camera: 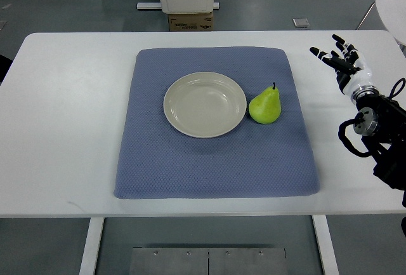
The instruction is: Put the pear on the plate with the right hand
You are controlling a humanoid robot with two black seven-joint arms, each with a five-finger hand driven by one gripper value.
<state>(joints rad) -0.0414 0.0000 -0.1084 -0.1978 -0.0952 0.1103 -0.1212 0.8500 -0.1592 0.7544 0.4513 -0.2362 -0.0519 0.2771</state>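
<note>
While pear (265,106) sits on mat (216,160) just right of plate (205,104), right hand (341,61) hovers well apart, fingers spread, empty.

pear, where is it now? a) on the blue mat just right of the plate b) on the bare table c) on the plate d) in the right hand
a: the pear sits on the blue mat beside the plate's right rim, while the right hand is open, apart from it.
</note>
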